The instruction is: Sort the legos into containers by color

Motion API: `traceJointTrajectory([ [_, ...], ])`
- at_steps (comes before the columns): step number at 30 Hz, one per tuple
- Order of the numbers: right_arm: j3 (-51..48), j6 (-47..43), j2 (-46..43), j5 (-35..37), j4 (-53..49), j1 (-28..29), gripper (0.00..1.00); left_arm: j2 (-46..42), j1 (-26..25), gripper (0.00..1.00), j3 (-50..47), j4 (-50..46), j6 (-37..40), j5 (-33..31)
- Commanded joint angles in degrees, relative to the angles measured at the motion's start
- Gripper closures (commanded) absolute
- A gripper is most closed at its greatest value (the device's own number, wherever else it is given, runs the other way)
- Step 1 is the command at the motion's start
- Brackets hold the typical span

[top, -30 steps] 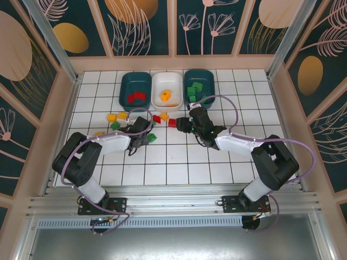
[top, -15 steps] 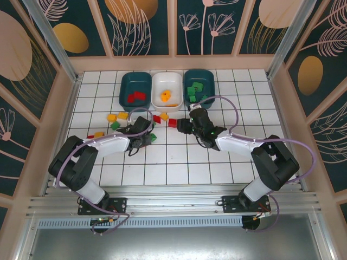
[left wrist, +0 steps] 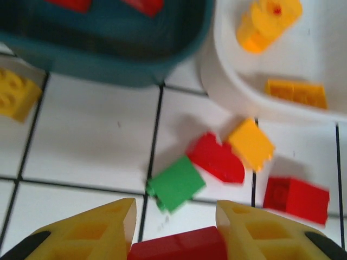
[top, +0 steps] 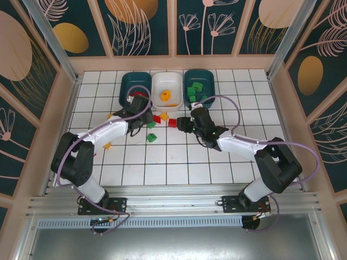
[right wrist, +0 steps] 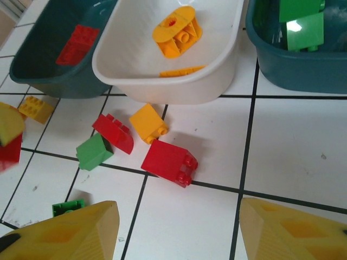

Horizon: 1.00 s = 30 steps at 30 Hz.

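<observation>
My left gripper [top: 143, 112] is shut on a red lego [left wrist: 179, 246] and hovers just in front of the left teal container [top: 135, 86], which holds red legos [left wrist: 143, 5]. My right gripper [right wrist: 178, 208] is open over the tiles, nothing between its fingers, with a red lego [right wrist: 169, 162] just ahead of it. Beside that lie a yellow lego [right wrist: 149, 123], another red one [right wrist: 114, 132] and a green one [right wrist: 93, 151]. The white container [right wrist: 162, 89] holds yellow-orange legos [right wrist: 176, 30]. The right teal container [right wrist: 293, 76] holds green legos [right wrist: 303, 30].
A green lego [top: 152, 137] and a yellow lego [top: 107, 145] lie loose on the tiles nearer the arm bases. One more yellow lego [left wrist: 16, 97] sits left of the teal container. The three containers stand side by side at the back.
My left gripper has swung from beside the near green lego back toward the left teal container, carrying the red lego. The right gripper has barely moved.
</observation>
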Motion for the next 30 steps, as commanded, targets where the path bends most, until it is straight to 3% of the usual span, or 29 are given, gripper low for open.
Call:
traceJointTrajectory([
  [1,0.15,-0.09,-1.25,-0.57,0.74,-0.49,0.39,4.45,3.63,0.61,5.50,-2.24,2.80,0.72],
  [9,9.02,-6.24,8.07,-1.07,-2.45,1.68,0.38,16.62,10.03,0.61,22.15,-6.59,5.22,0.93],
  [15,18.48,-7.25,16.61,-2.07,-7.29,7.19,0.37,24.62,13.58,0.61,32.45,-9.53,5.66,4.10],
  [18,21.65,-7.94,19.87,-2.18,-8.55,10.65,0.35,26.37,14.35,0.55,35.97,-10.42,6.16,4.47],
  [20,23.06,-8.08,21.53,-2.26,-9.38,12.42,0.33,26.88,14.99,0.42,37.62,-10.90,5.98,4.84],
  [24,24.60,-8.17,23.41,-2.51,-10.63,14.49,0.30,25.99,16.04,0.25,38.48,-11.12,5.88,6.80],
  [27,25.24,-8.37,24.57,-2.84,-11.43,15.48,0.29,21.25,16.35,0.24,34.67,-8.28,5.30,9.00],
  [30,26.08,-9.02,26.28,-3.62,-12.15,16.17,0.28,12.58,16.37,0.21,22.75,-0.99,2.84,12.61],
])
